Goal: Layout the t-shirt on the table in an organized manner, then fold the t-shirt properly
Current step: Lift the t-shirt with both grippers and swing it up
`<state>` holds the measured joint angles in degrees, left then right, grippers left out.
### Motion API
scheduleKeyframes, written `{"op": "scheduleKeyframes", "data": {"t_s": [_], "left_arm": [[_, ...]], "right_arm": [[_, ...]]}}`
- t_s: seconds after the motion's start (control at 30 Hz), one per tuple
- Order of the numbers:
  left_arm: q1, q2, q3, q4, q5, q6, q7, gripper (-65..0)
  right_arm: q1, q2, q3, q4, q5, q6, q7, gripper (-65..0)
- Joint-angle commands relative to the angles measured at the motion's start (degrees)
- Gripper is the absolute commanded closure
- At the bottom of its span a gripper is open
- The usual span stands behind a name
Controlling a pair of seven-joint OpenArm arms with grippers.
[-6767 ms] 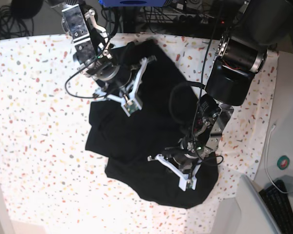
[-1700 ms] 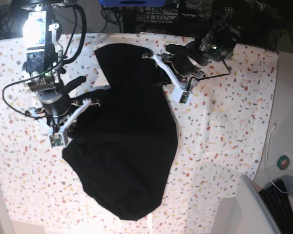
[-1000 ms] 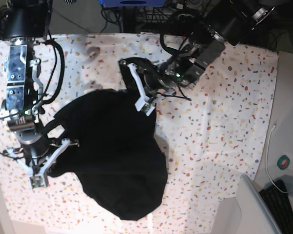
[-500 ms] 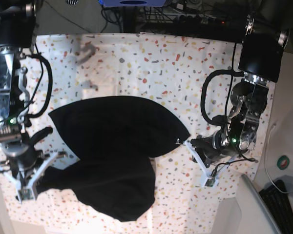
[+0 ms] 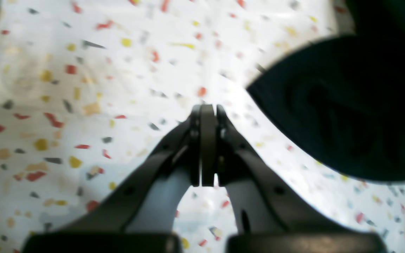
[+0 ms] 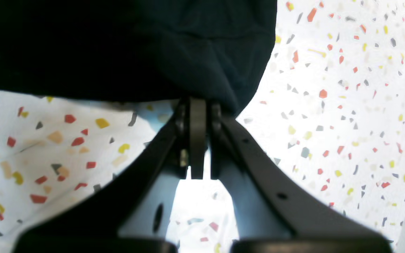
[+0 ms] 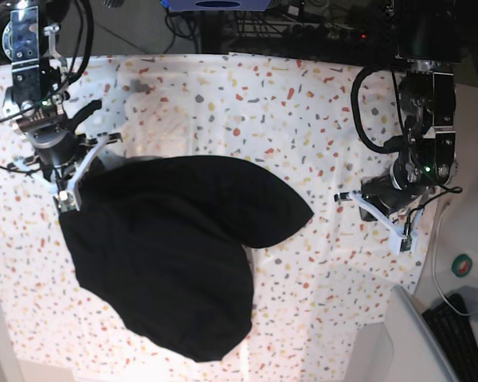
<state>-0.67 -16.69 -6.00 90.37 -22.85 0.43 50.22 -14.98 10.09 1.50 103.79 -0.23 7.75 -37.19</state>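
Cloth of the t-shirt [image 7: 167, 255] is pinched in the right tool [image 6: 197, 105]; the left tool [image 5: 207, 109] looks closed, empty, over the surface [image 7: 303, 103].

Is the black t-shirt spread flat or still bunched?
Bunched: the t-shirt lies folded over itself on the table, no sleeves or neck laid out.

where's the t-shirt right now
In the base view the t-shirt lies bunched on the table's left half, one corner pinched by the right gripper.
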Motion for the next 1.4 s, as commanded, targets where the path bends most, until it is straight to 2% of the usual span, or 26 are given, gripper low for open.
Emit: {"op": "scheduleKeyframes", "data": {"t_s": [0.0,0.03,0.07,0.1,0.13,0.17,0.2,0.37,0.47,0.6,0.67,0.83,1.0,1.1,1.13,1.2,1.33,1.37], "left_arm": [[-2.9,-0.9,0.1,-0.1,-0.3,-0.1,-1.1,-21.2],[-4.4,-0.9,0.9,-1.9,-0.3,-0.1,-1.1,-36.2],[-6.1,-1.1,2.1,-3.6,-0.3,-0.1,-1.1,-46.7],[-8.3,-1.6,4.0,-6.0,-0.3,-0.2,-1.0,-56.3],[-11.0,-2.2,6.5,-9.2,-0.3,-0.6,-0.8,-60.9],[-13.2,-2.7,9.0,-12.2,-0.4,-1.8,0.4,-61.4],[-16.3,-3.0,12.1,-15.7,-0.4,-4.3,1.6,-60.6],[-26.9,-2.6,21.9,-32.1,-0.3,-20.0,3.0,-49.9],[-29.7,-2.5,24.3,-37.8,-0.2,-25.2,2.8,-49.0],[-30.4,-1.5,25.0,-40.3,-0.3,-30.4,-0.9,-49.0],[-30.5,-0.9,24.9,-41.7,-0.2,-31.5,-1.5,-49.0],[-30.5,3.0,25.1,-44.7,0.1,-31.7,-1.9,-49.0],[-30.5,5.3,25.3,-51.1,0.1,-31.7,-8.0,-47.9],[-30.5,5.7,28.0,-54.6,0.1,-31.7,-11.1,-47.4],[-30.5,5.7,28.7,-54.7,0.1,-31.7,-11.5,-45.7],[-30.5,5.7,29.4,-54.7,0.1,-31.7,-11.4,-36.5],[-31.1,5.6,29.1,-54.5,0.1,-31.5,-11.4,-3.5],[-31.7,5.0,29.1,-54.5,0.1,-31.5,-11.4,0.0]], "right_arm": [[0.4,0.2,0.2,0.9,0.1,-0.3,1.5,0.0],[0.4,0.2,0.2,1.0,0.1,-0.3,1.5,0.0],[0.5,0.2,0.1,1.1,0.1,-0.3,1.5,0.0],[0.5,0.2,0.1,1.1,0.1,-0.3,1.5,0.0],[0.9,0.2,0.1,1.1,0.1,-0.3,1.5,0.0],[1.0,0.2,0.1,1.1,0.0,-0.3,1.5,0.0],[1.1,0.2,0.1,1.1,0.0,-0.3,1.4,0.0],[1.2,0.2,0.1,1.1,0.0,-0.3,1.4,0.0],[1.1,0.2,0.1,1.1,0.0,-0.3,1.4,0.0],[1.0,0.2,0.1,1.1,0.2,-0.3,1.4,0.0],[1.0,0.2,0.1,1.1,0.2,-0.3,1.4,0.0],[1.1,0.2,0.0,1.2,0.3,-0.3,1.4,0.0],[1.1,0.2,0.1,1.2,0.3,-0.3,1.4,0.0],[1.0,0.2,0.1,1.2,0.2,-0.3,1.4,0.0],[1.0,0.2,0.1,1.2,0.2,-0.3,1.4,0.0],[1.0,0.2,0.1,1.2,0.1,-0.3,1.4,0.0],[1.2,0.2,0.1,1.1,0.1,-0.3,1.4,0.0],[1.2,0.2,0.1,1.0,0.0,-0.3,1.4,0.0]]}}
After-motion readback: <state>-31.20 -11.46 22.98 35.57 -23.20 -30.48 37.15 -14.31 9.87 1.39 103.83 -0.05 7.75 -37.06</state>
